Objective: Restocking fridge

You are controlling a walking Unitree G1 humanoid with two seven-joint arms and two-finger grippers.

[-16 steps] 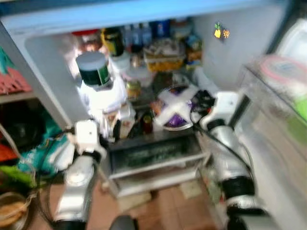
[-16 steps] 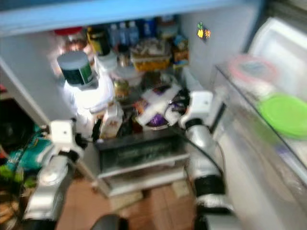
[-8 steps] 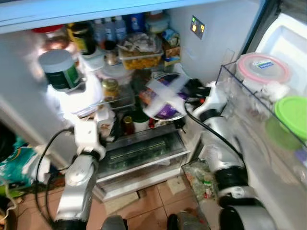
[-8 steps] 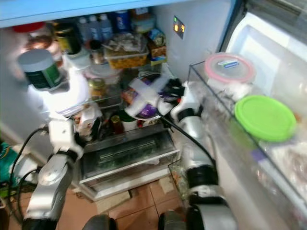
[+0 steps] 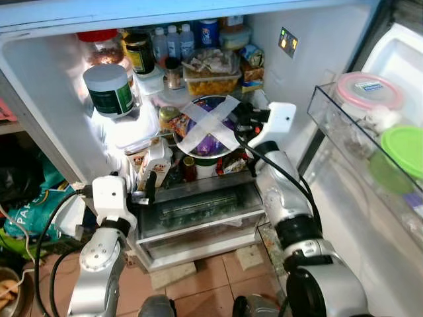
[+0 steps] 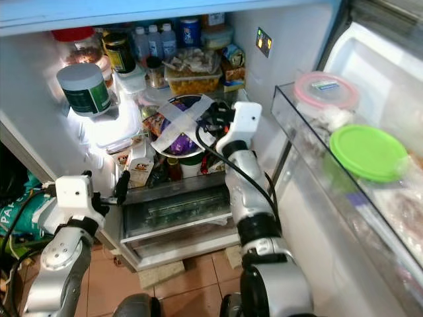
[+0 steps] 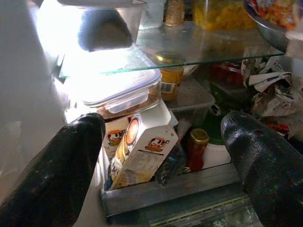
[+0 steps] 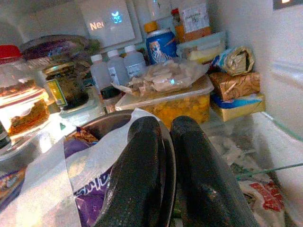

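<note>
A steel bowl (image 5: 208,129) of purple packets, crossed with white tape, is at the front of the fridge's middle shelf. My right gripper (image 5: 246,119) is shut on its right rim (image 8: 168,165), one finger (image 8: 137,179) inside the bowl and one outside. Whether the bowl rests on the glass I cannot tell. My left gripper (image 7: 163,125) stands open in front of the lower shelf, its fingers (image 5: 147,188) just short of a milk carton (image 7: 142,151) and holding nothing.
A green-labelled white jar (image 5: 109,89) stands on a lit box at the left. Behind the bowl sit a yellow food box (image 5: 211,76) and bottles. A crisper drawer (image 5: 198,211) lies below. The open door's bin (image 5: 344,125) holds pink-lidded (image 5: 367,89) and green-lidded (image 5: 403,148) tubs.
The head camera has shifted and sharpened. My right gripper has carried the bowl further left and deeper into the fridge. The left gripper stays open by the carton.
</note>
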